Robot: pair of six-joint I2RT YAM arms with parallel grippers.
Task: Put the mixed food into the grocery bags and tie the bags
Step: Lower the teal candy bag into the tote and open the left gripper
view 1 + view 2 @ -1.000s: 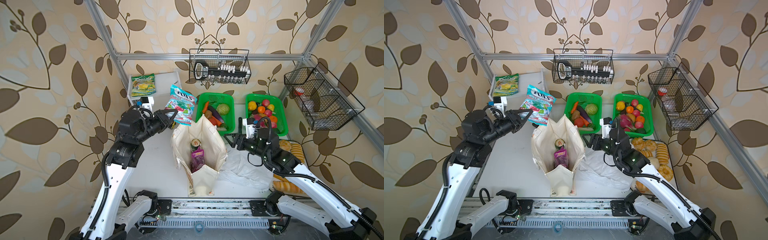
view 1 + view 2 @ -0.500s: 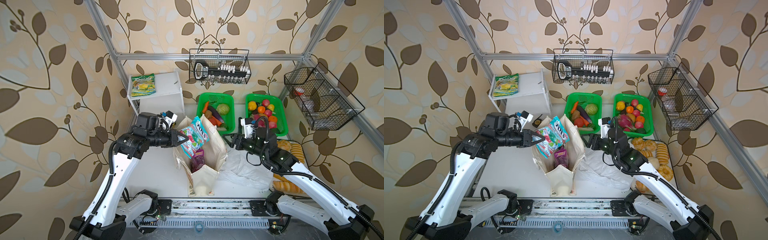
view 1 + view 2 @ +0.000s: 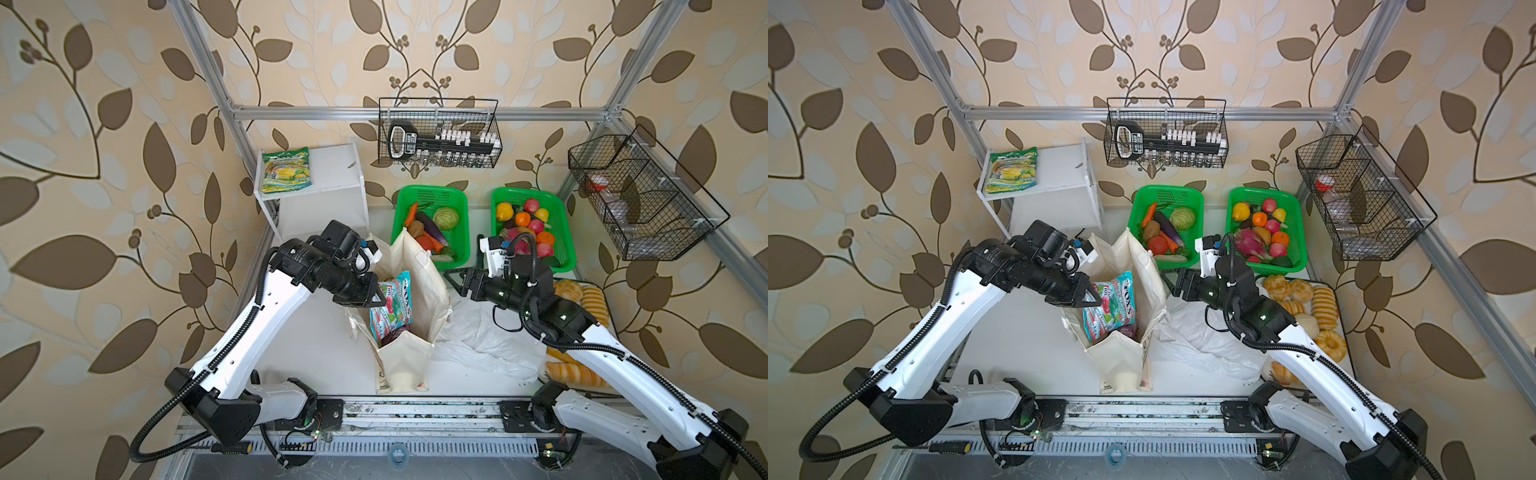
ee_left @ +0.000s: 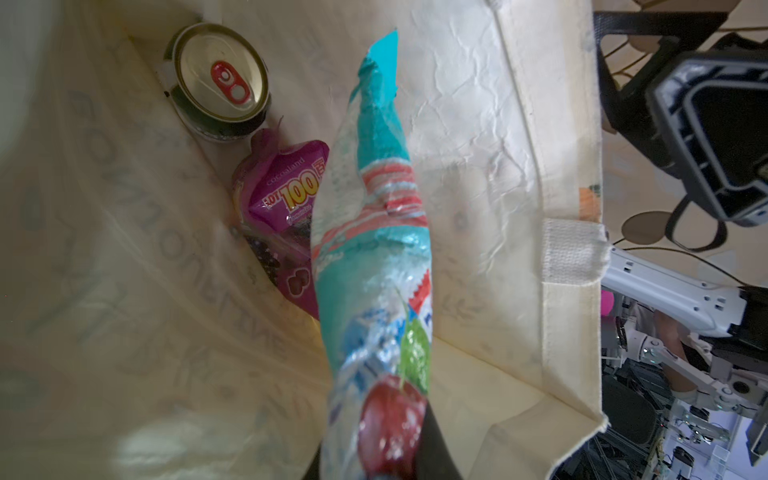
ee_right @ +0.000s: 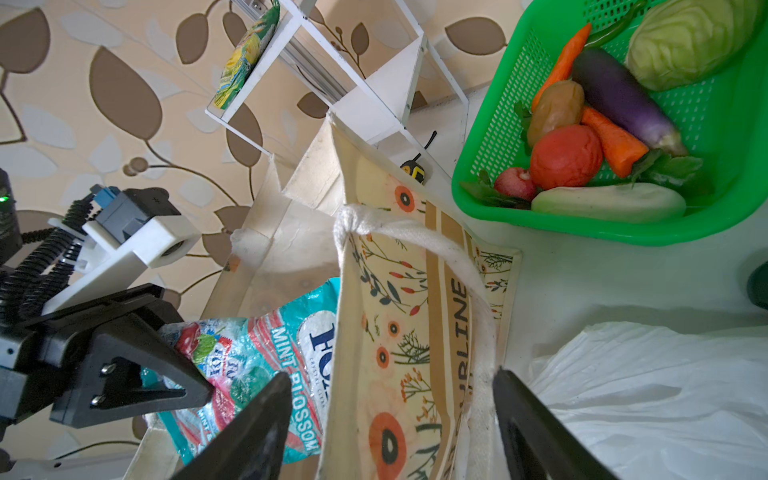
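The left hand (image 3: 376, 297) is clamped on the top edge of the teal-and-red snack packet (image 3: 392, 309), which hangs in the open mouth of the cream canvas tote (image 3: 424, 282). The packet's lower part is already below the rim and its upper part still shows above it. The tote stands upright on the desk (image 3: 324, 345), between the two arms. The left wrist view looks down inside the tote. There the green drink can (image 4: 220, 81) stands at the bottom, with the purple grape-print pouch (image 4: 286, 195) just beside it, and the packet dangles over both. The right hand (image 3: 455, 284) sits at the tote's far side with its jaws apart. In the right wrist view the tote's printed wall and one handle run between the two fingers (image 5: 266, 415), and neither finger is pressed shut on them. The white plastic bag (image 3: 490, 340) lies crumpled and flat on the desk beside the tote, under the right arm. The pale green cabbage (image 3: 446, 218), brown potato (image 3: 415, 227) and red tomato (image 3: 424, 242) lie in the green basket (image 3: 461, 199) behind the tote. A yellow-green snack packet (image 3: 286, 170) rests on top of the white shelf (image 3: 332, 166).
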